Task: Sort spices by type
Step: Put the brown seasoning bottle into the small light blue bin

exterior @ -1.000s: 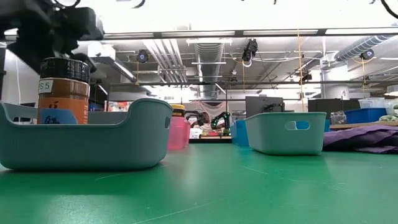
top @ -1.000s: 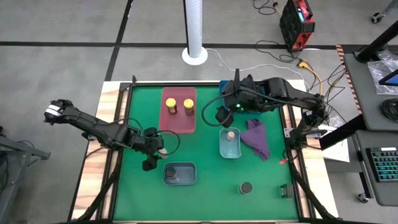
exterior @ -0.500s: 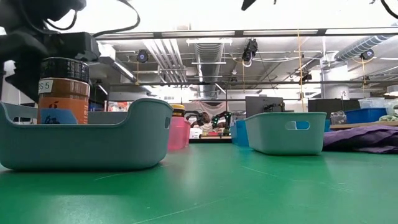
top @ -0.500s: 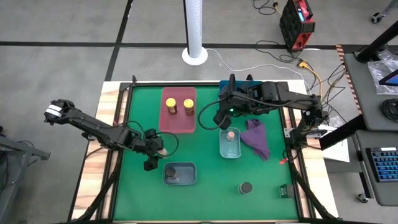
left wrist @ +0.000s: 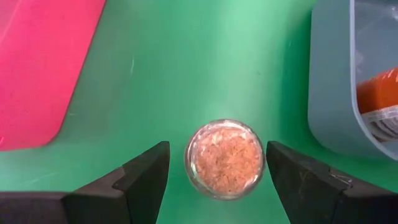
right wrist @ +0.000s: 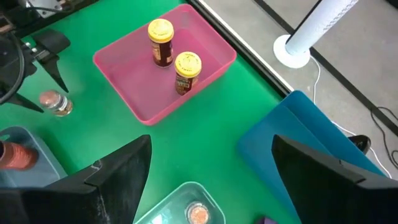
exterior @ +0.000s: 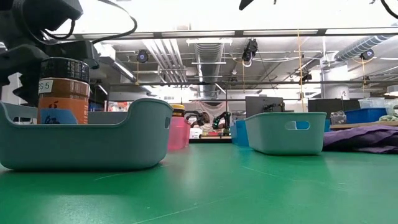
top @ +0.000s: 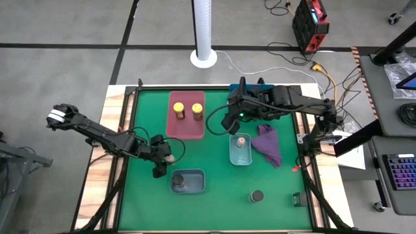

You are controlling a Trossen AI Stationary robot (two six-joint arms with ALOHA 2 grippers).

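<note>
A tiny pinkish-tan jar (left wrist: 225, 158) stands on the green mat. My left gripper (left wrist: 216, 149) is open and points down over it, one finger on each side, both apart from the glass. In the high view this jar (top: 168, 158) is just beyond the near grey tray (top: 188, 181), which holds a round dark-lidded jar (exterior: 64, 90). The second pinkish-tan jar (top: 241, 141) stands in the other grey tray (top: 242, 158). Two yellow-lidded jars (right wrist: 176, 62) stand in the pink tray (top: 187, 127). Another round dark-lidded jar (top: 257, 195) stands on the mat. My right gripper (top: 231, 123) hangs open above the table. No slim dark jars show.
A blue tray (right wrist: 292, 134) lies at the far edge, partly under my right arm. The purple cloth (top: 268, 143) lies right of the far grey tray. Green mat shows bare along the near edge and at the left (top: 143, 188).
My left gripper has come down a little over the pinkish-tan jar beside the near grey tray. My right arm has swung slightly toward the table's left. The jars and trays have stayed where they were.
</note>
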